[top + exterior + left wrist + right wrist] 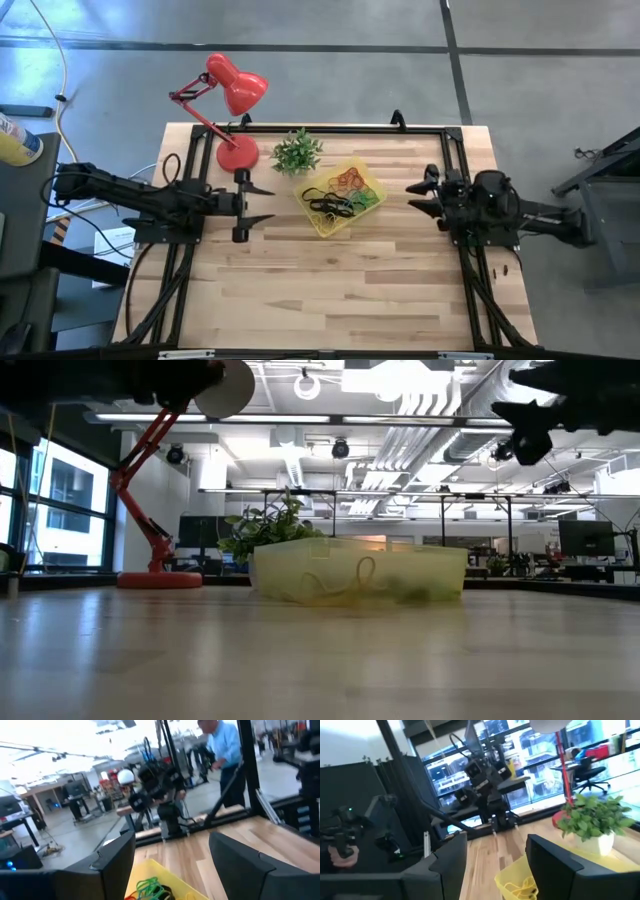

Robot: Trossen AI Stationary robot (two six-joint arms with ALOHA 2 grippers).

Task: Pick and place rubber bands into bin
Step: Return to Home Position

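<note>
Currently my left tool (pixel 270 204) and right tool (pixel 410 197) hover raised, both spread, either side of the bin (pixel 322 227). It sits on the surface (pixel 330 290) beside the plant (pixel 297 152), rubber bands (pixel 340 196) heaped inside.

lamp (pixel 238 86): red, back left of wooden table (pixel 330 290) | plant (pixel 297 151): green, white pot, just beside lamp base | person (pixel 225 750): light blue shirt, beyond table
</note>
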